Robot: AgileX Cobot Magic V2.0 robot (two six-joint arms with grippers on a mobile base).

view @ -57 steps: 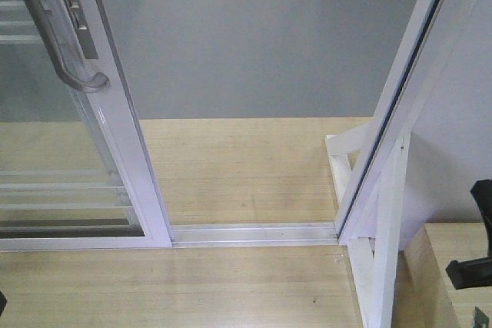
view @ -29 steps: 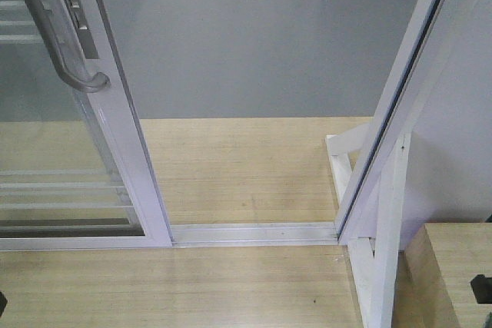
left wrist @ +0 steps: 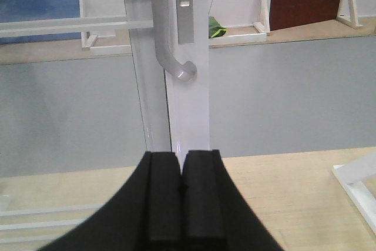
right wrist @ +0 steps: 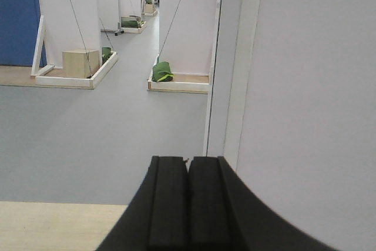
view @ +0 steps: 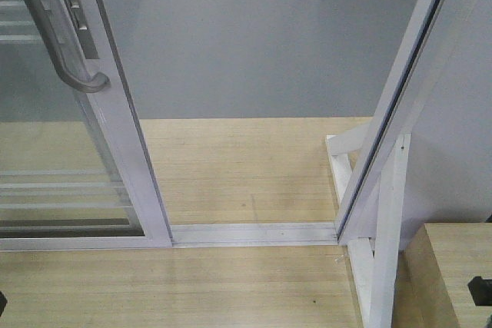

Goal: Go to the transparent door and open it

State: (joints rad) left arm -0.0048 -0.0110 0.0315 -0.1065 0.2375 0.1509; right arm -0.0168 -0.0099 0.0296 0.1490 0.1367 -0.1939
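The transparent door (view: 69, 144) stands at my left in the front view, its white stile running down to the floor track (view: 254, 233). A wide gap lies open between that stile and the white jamb (view: 400, 105) on my right, so I judge the door is already slid well aside and the opening looks passable. One curved grey pull handle (view: 54, 36) sits on the stile, with one lock plate (view: 75, 13) just beside it.

My left gripper (left wrist: 181, 198) is closed, pads pressed together with nothing between them. It points straight at the stile (left wrist: 191, 110), below the hooked lower end of the handle (left wrist: 176, 66), and clear of it. I take it that I am lined up there because the handle was the part to pull on.

My right gripper (right wrist: 188, 204) is likewise closed and empty. It faces through the doorway beside the jamb edge (right wrist: 226, 69), toward the grey floor (right wrist: 100, 139) beyond, kept out of the door's path.

Through the glass I count several thin white horizontal bars (view: 61, 186) low on the panel. Beyond the doorway, the right wrist view shows one small wooden box (right wrist: 81, 63) and several green bundles (right wrist: 163, 72) weighting the bases of white partitions.
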